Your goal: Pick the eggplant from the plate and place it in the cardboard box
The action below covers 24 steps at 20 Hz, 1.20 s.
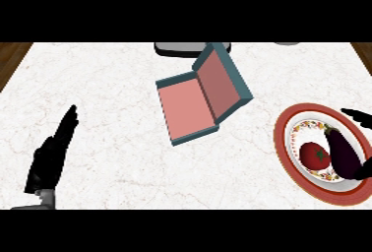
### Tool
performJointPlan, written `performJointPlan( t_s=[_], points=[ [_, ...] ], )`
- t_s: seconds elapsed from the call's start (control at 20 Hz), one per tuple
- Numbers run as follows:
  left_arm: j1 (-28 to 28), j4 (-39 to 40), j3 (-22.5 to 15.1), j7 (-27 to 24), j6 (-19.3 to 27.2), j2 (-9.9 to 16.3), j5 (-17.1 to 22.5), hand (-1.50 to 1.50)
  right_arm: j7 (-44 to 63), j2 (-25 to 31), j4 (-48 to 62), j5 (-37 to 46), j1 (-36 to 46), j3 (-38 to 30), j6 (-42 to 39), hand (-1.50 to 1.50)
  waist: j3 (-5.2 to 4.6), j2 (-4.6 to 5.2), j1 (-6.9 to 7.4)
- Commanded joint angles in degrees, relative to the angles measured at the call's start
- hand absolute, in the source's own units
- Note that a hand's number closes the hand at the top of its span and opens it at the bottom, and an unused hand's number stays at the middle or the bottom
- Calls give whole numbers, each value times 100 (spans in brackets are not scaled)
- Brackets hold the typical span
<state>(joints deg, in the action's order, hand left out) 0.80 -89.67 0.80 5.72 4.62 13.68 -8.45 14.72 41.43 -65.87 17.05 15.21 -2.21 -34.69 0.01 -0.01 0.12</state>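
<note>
Eggplant (344, 156) on plate (291, 162) w/ tomato (315, 154): to be clasped mid-body; right robot hand (359, 116) fingers straight, left robot hand (51, 152) released.

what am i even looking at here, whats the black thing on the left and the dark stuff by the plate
This single picture looks steeply down from a humanoid robot's head onto a white marble counter. The black shape at lower left is the robot's left hand, fingers straight, resting and holding nothing. At the right edge its right hand shows only as dark fingers over a red-rimmed plate; whether they grip anything cannot be told. On the plate lie a purple eggplant and a tomato, side by side. In the middle sits an open box, teal outside and pink inside, with nothing in it. The eggplant is meant to go into that box.
</note>
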Motion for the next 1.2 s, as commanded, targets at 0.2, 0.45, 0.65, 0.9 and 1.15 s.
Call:
performJointPlan(
  t_s=[0.2,0.45,0.65,0.9,1.15],
  points=[
    [-8,-72,256,-20,-257,-12,-53,0,56,-470,40,456,56,-240,-62,-150,-1,1,6],
    [33,366,293,-463,-203,-213,-143,0,-403,-703,592,961,195,-187,218,-150,-1,4,15],
    [127,-102,204,-104,-196,-293,-220,0,-148,-873,-12,1034,-251,-145,116,-150,-1,-3,5],
    [-146,222,215,-116,-152,-395,-298,0,-134,-970,196,894,-87,-330,-123,150,-2,-1,-8],
    [-416,239,335,162,-308,-281,-189,0,-775,-1002,568,1910,201,-32,1223,150,2,14,31]
  ],
)
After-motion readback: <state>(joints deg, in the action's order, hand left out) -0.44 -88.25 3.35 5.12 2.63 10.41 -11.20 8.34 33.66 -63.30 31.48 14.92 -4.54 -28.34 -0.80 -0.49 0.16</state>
